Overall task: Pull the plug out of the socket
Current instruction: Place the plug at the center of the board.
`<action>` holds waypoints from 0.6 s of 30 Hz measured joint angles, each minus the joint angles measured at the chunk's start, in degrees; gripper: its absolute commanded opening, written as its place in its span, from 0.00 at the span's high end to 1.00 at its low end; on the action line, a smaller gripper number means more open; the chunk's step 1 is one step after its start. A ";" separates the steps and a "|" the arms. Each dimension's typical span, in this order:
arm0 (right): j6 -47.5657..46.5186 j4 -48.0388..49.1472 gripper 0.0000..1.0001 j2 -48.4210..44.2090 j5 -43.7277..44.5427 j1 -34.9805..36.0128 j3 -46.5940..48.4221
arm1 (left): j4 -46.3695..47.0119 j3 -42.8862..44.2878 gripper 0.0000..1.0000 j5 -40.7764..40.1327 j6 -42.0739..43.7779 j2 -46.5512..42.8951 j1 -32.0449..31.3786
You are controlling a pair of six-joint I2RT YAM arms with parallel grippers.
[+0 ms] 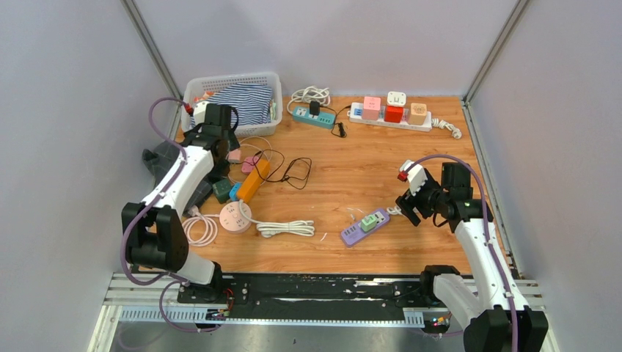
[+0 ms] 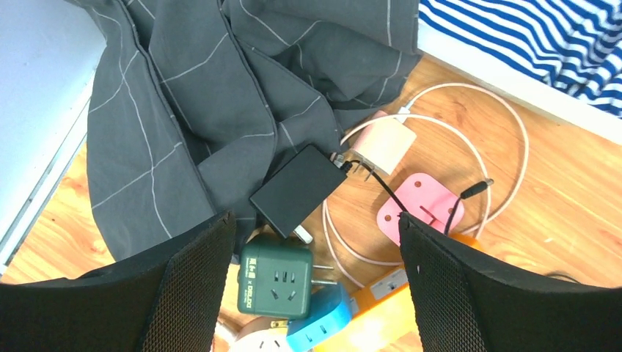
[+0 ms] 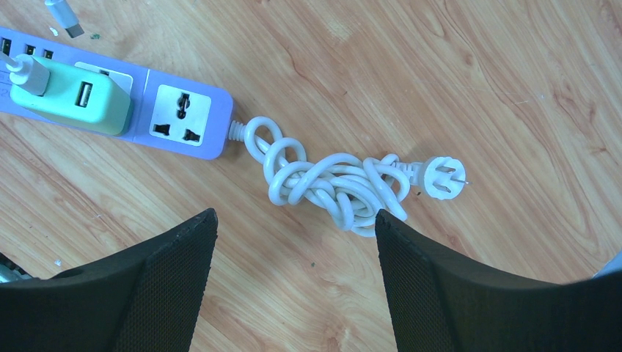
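A purple power strip [image 1: 364, 226] lies on the wooden table in front of the right arm, with a light green plug adapter [image 1: 371, 218] plugged into it. In the right wrist view the strip [image 3: 183, 117] and the green adapter [image 3: 73, 99] are at the upper left, and the strip's knotted white cord [image 3: 330, 183] lies between them and my fingers. My right gripper [image 3: 295, 216] is open and empty, well above the table beside the cord [image 1: 408, 207]. My left gripper [image 2: 315, 220] is open and empty over a pile of adapters at the left [image 1: 222, 150].
Under the left gripper lie a dark green cube socket [image 2: 279, 282], a black adapter [image 2: 297, 194], a pink charger [image 2: 422, 202], a blue plug [image 2: 323, 319] and grey cloth [image 2: 198, 95]. A white basket [image 1: 192, 92], a teal strip [image 1: 314, 117] and a white strip [image 1: 392, 121] stand at the back.
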 measured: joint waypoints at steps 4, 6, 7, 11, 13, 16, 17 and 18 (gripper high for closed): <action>-0.13 0.00 0.20 0.00 -0.02 0.00 0.00 | -0.98 0.04 0.13 1.46 -1.25 -3.19 0.00; -0.15 0.00 0.20 0.00 -0.02 0.00 0.00 | -1.03 0.24 0.06 2.91 -1.77 -5.07 0.00; -0.15 0.00 0.20 0.00 -0.04 0.00 0.00 | -0.94 0.35 0.01 4.11 -2.05 -6.10 0.00; -0.20 0.00 0.20 0.00 -0.11 0.00 0.00 | 0.87 0.33 0.00 12.37 -2.01 -8.94 0.00; -0.26 0.00 0.20 0.00 -0.28 0.00 0.00 | 3.15 -0.42 0.00 17.81 -1.14 -9.90 -0.02; -0.48 0.00 0.20 0.00 -0.63 0.00 -0.02 | 5.92 -2.16 0.00 24.61 0.37 -11.43 -0.11; -0.55 0.00 0.20 0.00 -0.70 0.00 -0.02 | 6.71 -2.71 0.00 26.80 0.81 -11.89 -0.15; -0.57 0.00 0.20 0.00 -0.83 0.00 -0.02 | 7.63 -3.26 0.00 28.81 1.38 -12.37 -0.20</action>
